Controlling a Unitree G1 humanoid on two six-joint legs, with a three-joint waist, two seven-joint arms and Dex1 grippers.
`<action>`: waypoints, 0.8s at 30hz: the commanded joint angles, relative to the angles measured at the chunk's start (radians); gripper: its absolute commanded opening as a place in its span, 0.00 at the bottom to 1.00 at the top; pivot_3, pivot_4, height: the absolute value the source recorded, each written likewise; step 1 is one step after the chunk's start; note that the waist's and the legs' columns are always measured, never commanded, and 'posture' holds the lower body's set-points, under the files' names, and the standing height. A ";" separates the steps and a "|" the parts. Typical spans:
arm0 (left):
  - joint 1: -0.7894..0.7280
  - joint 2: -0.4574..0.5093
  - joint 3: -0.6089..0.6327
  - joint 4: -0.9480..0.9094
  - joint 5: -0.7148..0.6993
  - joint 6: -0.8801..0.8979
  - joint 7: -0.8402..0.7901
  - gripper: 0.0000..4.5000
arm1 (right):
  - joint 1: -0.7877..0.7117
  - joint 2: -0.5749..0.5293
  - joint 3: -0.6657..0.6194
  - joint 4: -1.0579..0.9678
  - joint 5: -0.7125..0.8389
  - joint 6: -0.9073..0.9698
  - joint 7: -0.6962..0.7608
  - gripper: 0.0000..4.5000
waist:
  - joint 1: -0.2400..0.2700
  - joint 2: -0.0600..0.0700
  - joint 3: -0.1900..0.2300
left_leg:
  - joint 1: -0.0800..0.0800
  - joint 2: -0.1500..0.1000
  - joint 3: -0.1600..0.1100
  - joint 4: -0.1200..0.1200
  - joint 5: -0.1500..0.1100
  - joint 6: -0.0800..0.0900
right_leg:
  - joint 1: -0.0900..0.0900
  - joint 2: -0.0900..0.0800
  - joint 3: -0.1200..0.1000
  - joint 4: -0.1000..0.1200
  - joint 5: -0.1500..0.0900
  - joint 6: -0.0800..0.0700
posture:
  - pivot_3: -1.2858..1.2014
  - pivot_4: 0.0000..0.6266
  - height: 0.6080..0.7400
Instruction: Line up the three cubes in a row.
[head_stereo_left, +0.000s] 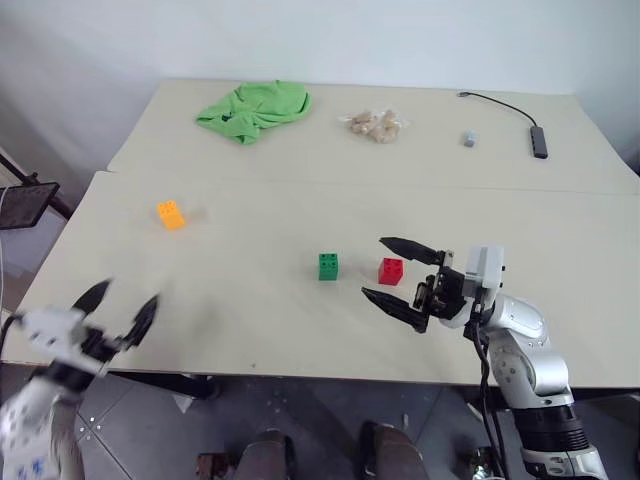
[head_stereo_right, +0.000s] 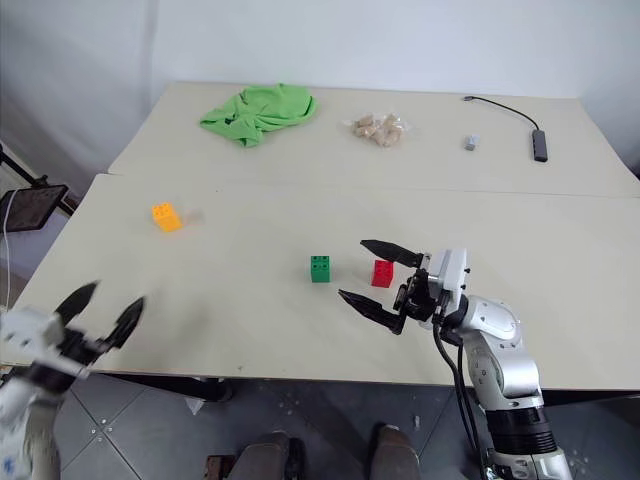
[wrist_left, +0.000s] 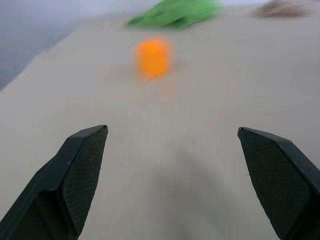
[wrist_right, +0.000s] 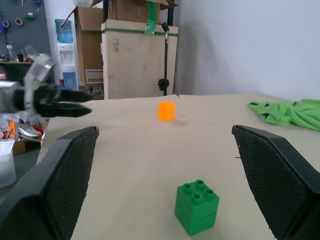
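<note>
Three cubes lie on the near beige table. The orange-yellow cube sits alone at the left. The green cube and red cube sit close together near the middle, a small gap between them. My right gripper is open and points left; the red cube shows between its spread fingers, touching neither. Its wrist view looks past the green cube to the orange-yellow one. My left gripper is open and empty at the table's front left edge, facing the orange-yellow cube some way ahead.
On the far table lie a green cloth, a small bag of tan pieces, a tiny grey block and a black cable with adapter. A seam divides the two tables. A black stand is off the left edge.
</note>
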 joint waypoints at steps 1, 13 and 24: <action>-0.033 -0.029 -0.022 -0.135 0.002 0.026 0.129 0.98 | -0.022 -0.006 -0.004 -0.004 -0.002 -0.022 0.021 1.00 | 0.007 0.000 0.000 | 0.000 0.000 -0.001 0.001 0.000 0.000 | 0.000 0.000 0.000 0.001 0.000 0.000 | 0.52 0.24 1.00; -0.601 -0.015 -0.227 0.094 0.279 0.376 0.646 0.98 | -0.048 -0.023 0.000 0.018 -0.004 -0.020 0.051 1.00 | -0.006 -0.002 -0.002 | 0.001 0.000 0.003 0.002 0.000 -0.001 | -0.001 0.001 0.001 0.004 0.001 -0.001 | 0.52 0.24 1.00; -0.897 0.010 -0.293 0.532 0.297 0.287 0.636 0.98 | 0.008 -0.014 -0.006 -0.034 -0.011 -0.027 0.000 1.00 | -0.005 -0.002 -0.002 | 0.000 0.000 0.004 0.001 0.000 -0.001 | -0.002 0.002 0.000 0.001 0.001 0.000 | 0.52 0.24 1.00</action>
